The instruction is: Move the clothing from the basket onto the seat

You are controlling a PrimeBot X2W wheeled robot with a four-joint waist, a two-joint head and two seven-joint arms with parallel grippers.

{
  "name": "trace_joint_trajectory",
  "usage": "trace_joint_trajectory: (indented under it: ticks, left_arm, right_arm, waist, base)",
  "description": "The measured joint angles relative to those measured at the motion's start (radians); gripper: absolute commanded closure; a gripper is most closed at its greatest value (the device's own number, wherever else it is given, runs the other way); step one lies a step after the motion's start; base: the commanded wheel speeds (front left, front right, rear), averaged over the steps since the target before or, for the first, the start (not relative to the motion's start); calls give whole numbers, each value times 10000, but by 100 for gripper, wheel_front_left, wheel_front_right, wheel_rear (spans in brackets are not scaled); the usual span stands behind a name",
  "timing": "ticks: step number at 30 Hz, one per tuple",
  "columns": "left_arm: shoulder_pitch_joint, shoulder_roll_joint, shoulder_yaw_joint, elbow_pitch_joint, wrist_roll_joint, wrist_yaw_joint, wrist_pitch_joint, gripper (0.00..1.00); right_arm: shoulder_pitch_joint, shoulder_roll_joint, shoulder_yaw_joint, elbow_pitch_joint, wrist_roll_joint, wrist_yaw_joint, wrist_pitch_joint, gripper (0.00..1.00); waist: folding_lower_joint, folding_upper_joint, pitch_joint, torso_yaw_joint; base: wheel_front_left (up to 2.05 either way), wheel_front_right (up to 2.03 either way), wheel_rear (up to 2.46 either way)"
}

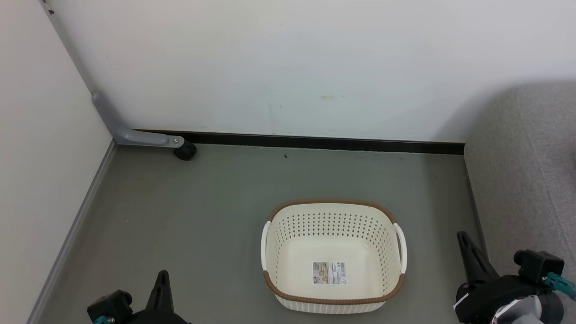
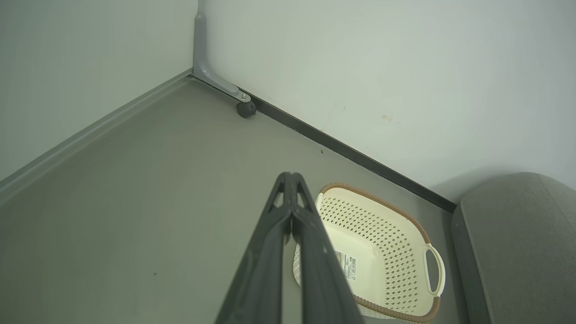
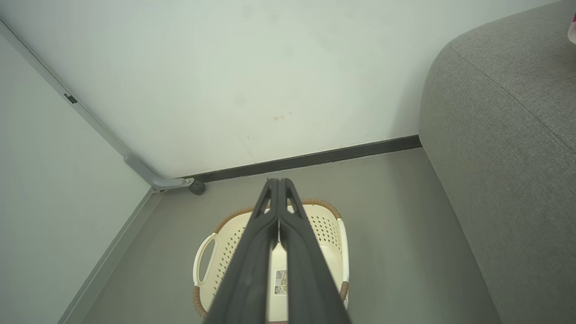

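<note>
The cream basket (image 1: 333, 203) with a brown rim stands on the grey floor, holding nothing but a label sticker (image 1: 330, 272) on its bottom. The grey seat (image 1: 522, 180) rises just right of it. A tiny pink-red sliver (image 3: 572, 31) sits on the seat at the right wrist view's edge, too small to tell whether it is the clothing. My left gripper (image 1: 163, 274) is shut and empty, low at the basket's left. My right gripper (image 1: 461, 236) is shut and empty between basket and seat. In the wrist views both finger pairs, left (image 2: 291, 175) and right (image 3: 279, 181), are pressed together over the basket.
A white wall with a black baseboard (image 1: 315, 143) runs behind the basket. A pale partition stands on the left, with a grey bracket and black caster (image 1: 184, 150) at its foot. Grey floor surrounds the basket.
</note>
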Motion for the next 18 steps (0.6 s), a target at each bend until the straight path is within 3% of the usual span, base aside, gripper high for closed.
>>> trace_joint_trajectory:
  ticks: [18]
  left_arm:
    - [-1,-134,604,-372,-1927,-360,681,100]
  right_arm:
    - [74,244,-709,-476,2284,0,673,100]
  waist:
    - [0,0,0,-177]
  base:
    - [0,0,0]
